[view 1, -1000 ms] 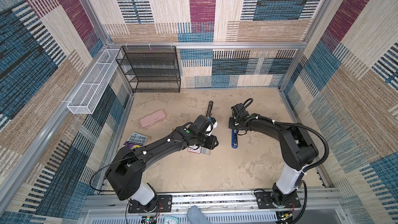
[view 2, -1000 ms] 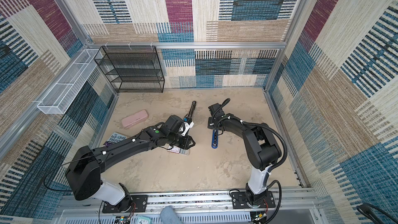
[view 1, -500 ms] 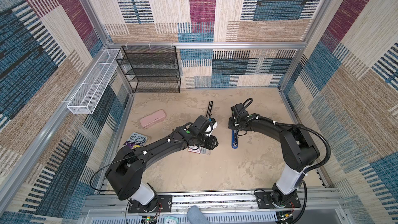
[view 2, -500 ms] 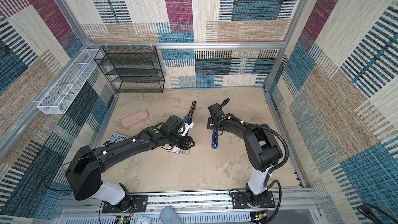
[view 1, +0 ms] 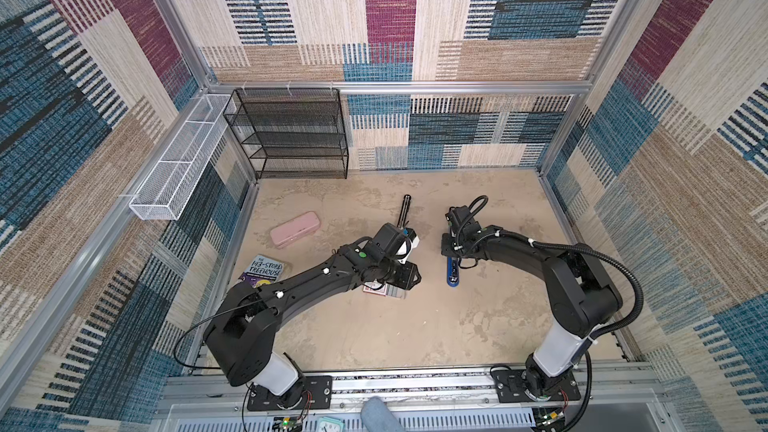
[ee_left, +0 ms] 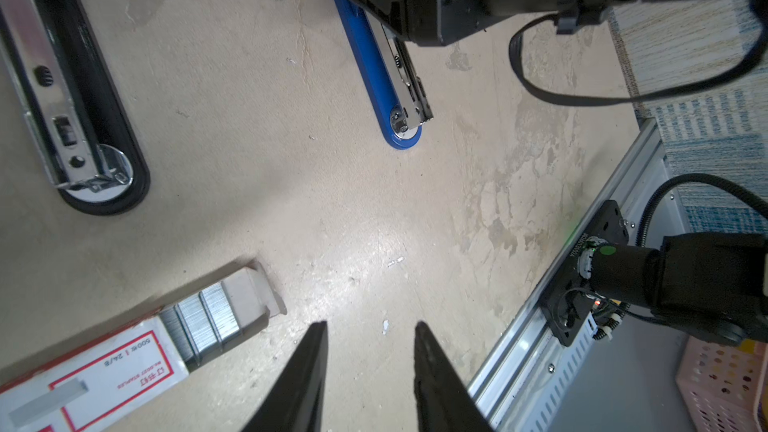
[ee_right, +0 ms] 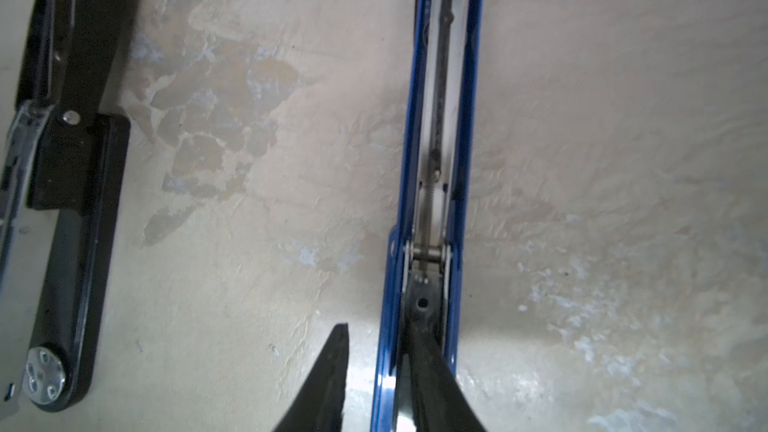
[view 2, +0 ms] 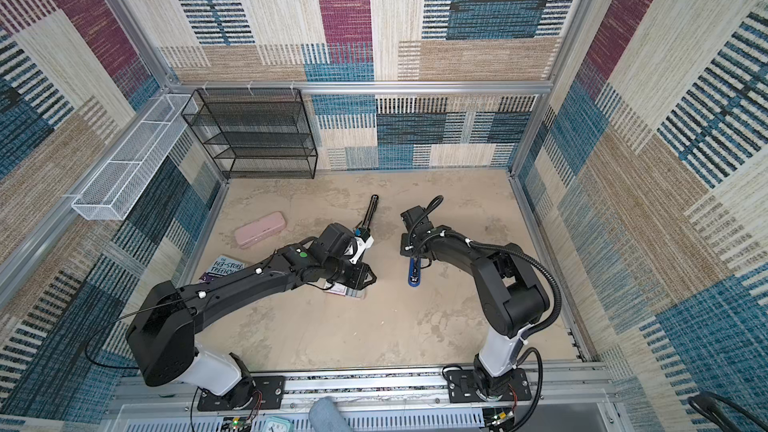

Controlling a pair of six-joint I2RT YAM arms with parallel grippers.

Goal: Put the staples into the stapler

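Staples [ee_left: 199,320]: the strips show in the slid-out tray at the right end of the box [ee_left: 108,371]. The box lies flat mid-table, long axis roughly left-right, open end facing the blue stapler [ee_left: 370,56].

Your left gripper [ee_left: 370,367] is the nearer one. Its fingertips sit just right of the tray end, jaws part open, nothing between them. So the strips are just left of the fingers. I'd shift left and close across the strip's narrow width.

The blue stapler lies opened, long axis near-far, right of the box. Your right gripper [ee_right: 378,334] is on it, one finger in the channel, the other outside the side wall with a gap showing. No firm hold that I can see.

The black stapler [view 1: 404,211] lies further back. The table [view 1: 374,338] is flat mottled beige, bare between box and blue stapler. The pink case [view 1: 295,229] and book [view 1: 266,270] are off left.
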